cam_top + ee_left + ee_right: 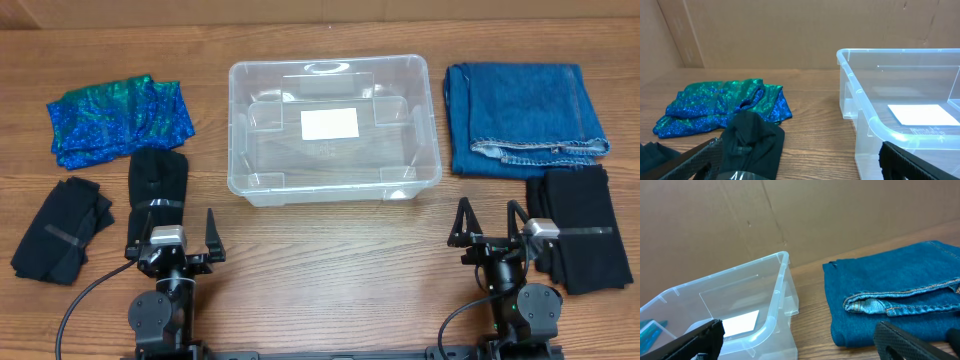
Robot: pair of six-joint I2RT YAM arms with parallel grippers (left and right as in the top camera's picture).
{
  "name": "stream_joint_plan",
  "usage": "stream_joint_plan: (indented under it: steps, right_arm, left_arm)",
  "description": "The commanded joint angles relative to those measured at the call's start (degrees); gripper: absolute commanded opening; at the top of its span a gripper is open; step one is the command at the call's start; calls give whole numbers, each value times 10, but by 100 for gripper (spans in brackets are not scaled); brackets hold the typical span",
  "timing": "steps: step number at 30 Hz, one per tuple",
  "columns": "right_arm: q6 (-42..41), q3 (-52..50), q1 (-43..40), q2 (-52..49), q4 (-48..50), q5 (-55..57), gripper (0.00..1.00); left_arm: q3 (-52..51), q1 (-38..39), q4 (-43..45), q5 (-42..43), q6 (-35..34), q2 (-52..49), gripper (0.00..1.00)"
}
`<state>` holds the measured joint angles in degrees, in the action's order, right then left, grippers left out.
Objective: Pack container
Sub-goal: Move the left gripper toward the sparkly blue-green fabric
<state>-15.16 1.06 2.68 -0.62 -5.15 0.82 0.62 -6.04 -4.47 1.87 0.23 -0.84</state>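
1. Left end effector [172,232] and right end effector [488,215]: both are seen spread with nothing held, well above the desk [330,270] in front of the container [330,197].
2. The container is set mid-desk, open and empty.
3. A black garment [158,180] is noted just front-left of the container; folded jeans [525,115] lie to its right.
4. Judgement: the first pick is not yet begun. A thick fold should be pinched, lifted clear of the container's rim, and laid flat.
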Motion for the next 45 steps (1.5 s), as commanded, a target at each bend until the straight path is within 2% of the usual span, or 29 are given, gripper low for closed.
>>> stream_joint_plan:
  steps: [1, 28, 33, 35, 36, 38, 41, 45]
  right_arm:
    - [2, -6, 2, 5, 3, -1, 100]
    - [2, -6, 2, 5, 3, -1, 100]
    - [2, -6, 2, 5, 3, -1, 100]
    - [2, -6, 2, 5, 3, -1, 100]
    - [2, -6, 2, 5, 3, -1, 100]
    - [2, -6, 2, 5, 3, -1, 100]
    - [2, -6, 2, 5, 4, -1, 100]
    - [2, -6, 2, 5, 3, -1, 100]
  left_arm:
    - [-3, -4, 1, -4, 9, 6, 100]
    - [-3, -4, 2, -3, 9, 6, 100]
    - [-3, -3, 34, 179, -12, 6, 100]
    - [-2, -3, 87, 257, -85, 6, 100]
    - [3, -3, 80, 256, -113, 5, 100]
    - [18, -3, 58, 240, -121, 0, 100]
    - [100, -3, 13, 198, -125, -74, 100]
    - [264, -3, -31, 198, -116, -287, 100]
